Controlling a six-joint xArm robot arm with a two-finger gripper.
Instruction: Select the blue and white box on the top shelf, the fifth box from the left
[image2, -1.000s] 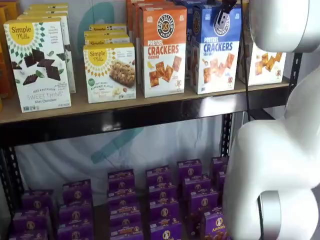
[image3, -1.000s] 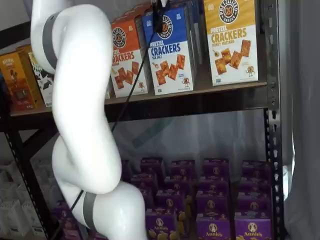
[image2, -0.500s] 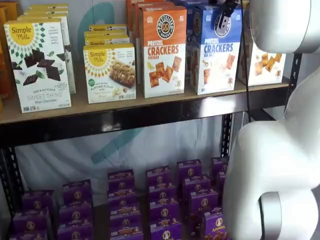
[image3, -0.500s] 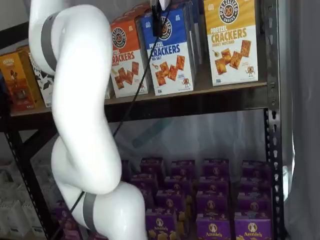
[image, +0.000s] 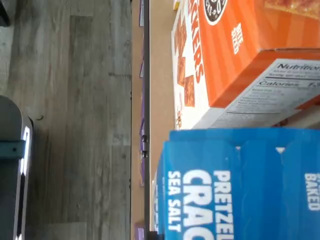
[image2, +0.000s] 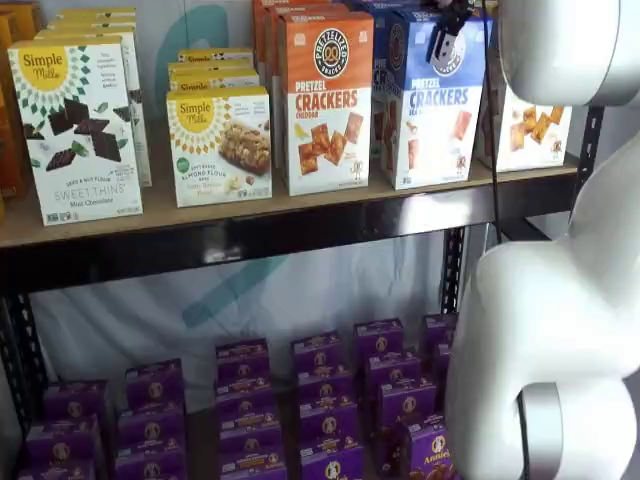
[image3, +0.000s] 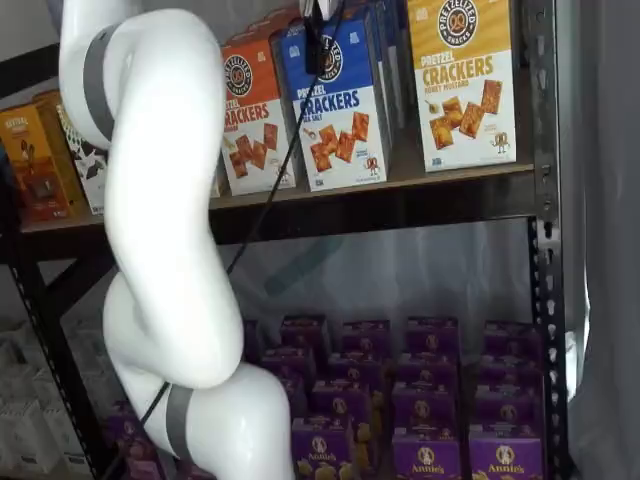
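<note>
Top shelf (image2: 300, 215) stocked; blue box (image2: 432, 100) tilted at its front edge, hand (image2: 441, 38) at its top, grip state unclear. Box not yet off shelf.

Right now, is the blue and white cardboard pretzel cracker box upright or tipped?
Tipped: the blue and white cardboard pretzel cracker box leans beside the upright orange box.

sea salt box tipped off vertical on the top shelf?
Yes: in a shelf view the blue and white box leans, its upper end tilted away from the orange Cheddar box, base on the top shelf.
</note>
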